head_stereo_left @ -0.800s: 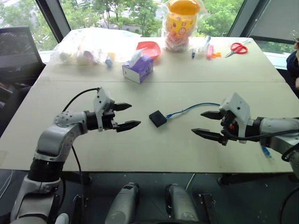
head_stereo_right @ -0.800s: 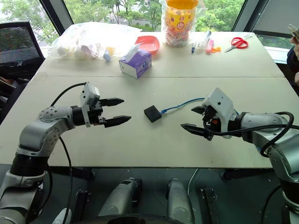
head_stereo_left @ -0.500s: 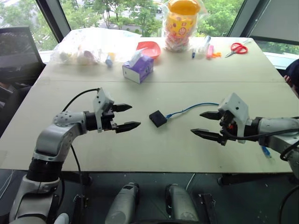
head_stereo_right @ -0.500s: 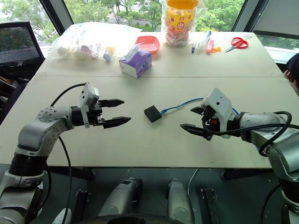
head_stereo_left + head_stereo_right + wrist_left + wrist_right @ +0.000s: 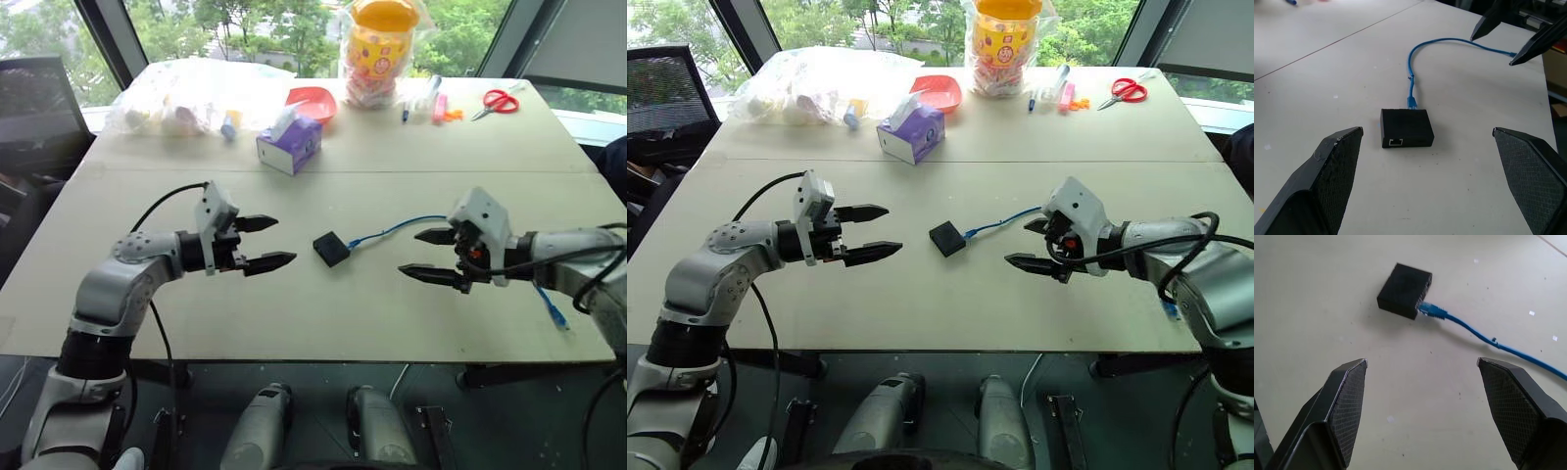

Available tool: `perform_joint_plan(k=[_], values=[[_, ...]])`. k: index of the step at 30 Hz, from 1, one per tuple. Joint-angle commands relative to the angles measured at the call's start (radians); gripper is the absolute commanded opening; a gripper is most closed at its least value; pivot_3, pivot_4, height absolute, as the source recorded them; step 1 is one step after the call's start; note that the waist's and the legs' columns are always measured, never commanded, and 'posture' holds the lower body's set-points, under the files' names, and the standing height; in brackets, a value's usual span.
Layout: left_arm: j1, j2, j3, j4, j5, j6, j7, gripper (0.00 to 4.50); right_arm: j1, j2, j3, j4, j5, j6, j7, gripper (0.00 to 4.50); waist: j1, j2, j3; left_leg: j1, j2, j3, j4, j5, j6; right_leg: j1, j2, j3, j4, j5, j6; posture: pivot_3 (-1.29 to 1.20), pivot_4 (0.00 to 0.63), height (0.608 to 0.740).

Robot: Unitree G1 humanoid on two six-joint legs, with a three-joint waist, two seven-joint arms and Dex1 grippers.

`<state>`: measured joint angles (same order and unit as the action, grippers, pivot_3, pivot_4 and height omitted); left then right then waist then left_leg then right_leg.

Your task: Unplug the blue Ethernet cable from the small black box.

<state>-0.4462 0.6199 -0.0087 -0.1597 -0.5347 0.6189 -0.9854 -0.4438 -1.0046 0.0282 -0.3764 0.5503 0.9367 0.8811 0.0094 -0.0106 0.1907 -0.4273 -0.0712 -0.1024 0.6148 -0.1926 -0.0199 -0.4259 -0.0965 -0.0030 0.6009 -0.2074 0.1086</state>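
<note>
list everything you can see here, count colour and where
small black box: 1, black, table centre, between the two tools
blue Ethernet cable: 1, blue, plugged into the box, running toward the robot's right
tissue box: 1, purple, behind the black box
bowl: 1, red, far side
snack jar: 1, yellow and orange, far edge
clear bag: 1, far left, small items inside
scissors: 1, red handles, far right
table: 1, beige
left tool: 1, black fingers, open, left of the box
right tool: 1, black fingers, open, right of the box
</note>
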Motion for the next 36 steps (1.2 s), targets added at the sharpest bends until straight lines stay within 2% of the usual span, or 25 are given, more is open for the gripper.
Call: perform_joint_plan(k=[1,3,6,11,20,28,31,36], values=[[-0.024,0.002,0.014,-0.012,-0.005,-0.017,-0.003,4.44,-0.136,0.001,0.132,0.109,-0.112,-0.120,0.104,3.77,-0.006,0.000,0.000,0.001,0.000,0.001,0.000,0.000,0.000,0.000,0.000,0.000,0.000,0.000,0.000,0.00,0.150,0.740],[-0.029,-0.002,0.011,-0.010,-0.003,-0.019,0.000,4.44,-0.244,0.041,0.234,0.221,-0.193,-0.189,0.164,3.77,-0.010,0.000,0.000,0.000,0.000,0.001,0.000,0.000,0.000,0.000,0.000,0.000,0.001,0.000,0.000,0.00,0.150,0.740],[-0.033,-0.005,0.005,-0.008,0.002,-0.024,0.001,4.44,-0.330,0.087,0.323,0.352,-0.278,-0.269,0.234,3.77,-0.017,0.000,0.000,0.000,0.000,0.001,0.000,0.000,0.000,0.000,0.001,0.000,0.001,0.000,0.000,0.00,0.150,0.740],[-0.020,0.002,0.006,-0.024,0.011,-0.036,0.012,4.44,-0.495,0.246,0.489,0.710,-0.462,-0.474,0.352,3.77,-0.028,0.000,0.000,0.001,0.000,0.002,0.000,0.000,0.000,0.000,0.001,0.001,0.001,0.002,0.004,0.00,0.150,0.740],[0.031,0.013,0.036,-0.091,-0.008,-0.015,0.053,4.44,-0.676,0.494,0.506,1.151,-0.619,-0.707,0.361,3.77,-0.029,0.000,0.000,0.003,0.000,0.000,0.000,0.002,-0.003,-0.004,0.003,0.001,0.012,0.002,0.004,0.00,0.150,0.740],[0.049,0.013,0.040,-0.112,-0.010,-0.015,0.078,4.44,-0.725,0.569,0.491,1.321,-0.711,-0.828,0.370,3.77,-0.029,0.000,0.000,0.005,-0.001,-0.002,0.000,0.003,-0.005,-0.003,0.004,0.001,0.014,0.002,0.004,0.00,0.150,0.740],[0.047,0.010,0.037,-0.109,-0.008,-0.018,0.080,4.50,-0.727,0.583,0.483,1.350,-0.732,-0.847,0.369,2.97,-0.030,0.000,0.000,0.007,-0.001,-0.002,0.000,0.003,-0.005,-0.001,0.005,0.002,0.014,0.002,0.003,0.00,0.150,0.740],[0.039,0.006,0.035,-0.092,-0.003,-0.025,0.079,4.50,-0.714,0.590,0.468,1.339,-0.745,-0.848,0.400,0.47,-0.031,0.000,0.000,0.010,0.000,-0.001,-0.001,0.004,-0.006,0.001,0.006,0.002,0.016,0.003,0.002,0.00,0.150,0.740]])
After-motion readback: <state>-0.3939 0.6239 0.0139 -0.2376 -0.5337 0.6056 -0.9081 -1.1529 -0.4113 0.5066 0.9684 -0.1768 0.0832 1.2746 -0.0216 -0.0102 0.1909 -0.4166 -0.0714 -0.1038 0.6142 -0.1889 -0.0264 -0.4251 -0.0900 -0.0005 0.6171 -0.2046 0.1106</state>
